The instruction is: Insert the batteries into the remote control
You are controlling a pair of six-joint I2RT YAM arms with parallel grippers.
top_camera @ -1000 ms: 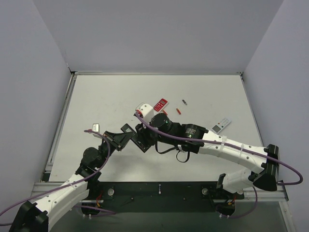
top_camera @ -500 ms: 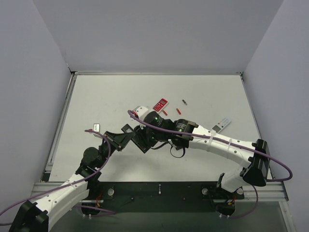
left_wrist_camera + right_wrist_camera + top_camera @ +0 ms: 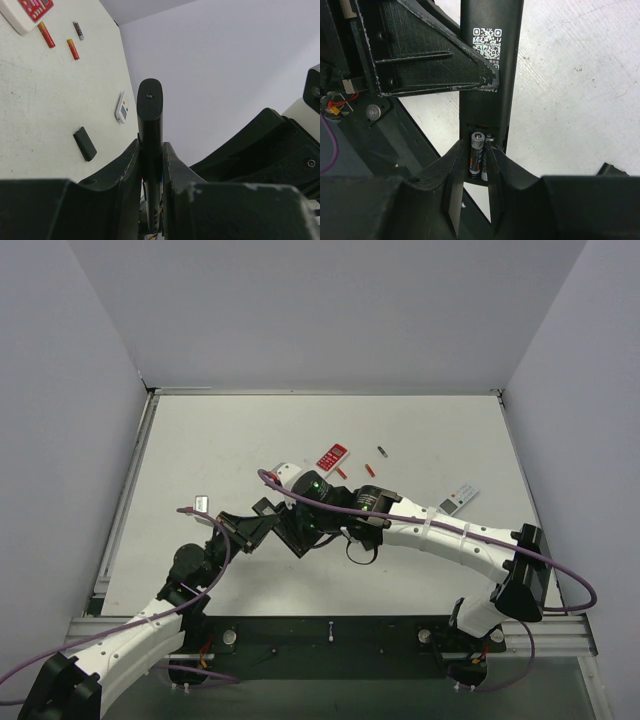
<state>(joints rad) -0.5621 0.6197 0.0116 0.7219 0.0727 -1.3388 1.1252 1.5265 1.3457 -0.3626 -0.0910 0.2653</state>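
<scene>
A: Grippers first. What does each one have?

B: The right gripper (image 3: 475, 150) is closing on a battery (image 3: 477, 145), with its silver end up at the open foot of the remote (image 3: 490, 75). A second cell (image 3: 486, 156) sits just beside it, and I can't tell whether that one is seated. The left gripper (image 3: 150, 147) clamps the remote on edge, lifted off the table (image 3: 220, 440).

A: How far along is it, then?

B: Midway, I'd judge. The bay is open and a battery is at its mouth but not pressed home.

A: And further out?

B: Three loose batteries (image 3: 73, 49) lie near the red-and-white remote (image 3: 30, 10). A small black slab (image 3: 85, 144), likely the cover, lies on the table by itself. So what's left is seating the cells and closing the back.
</scene>
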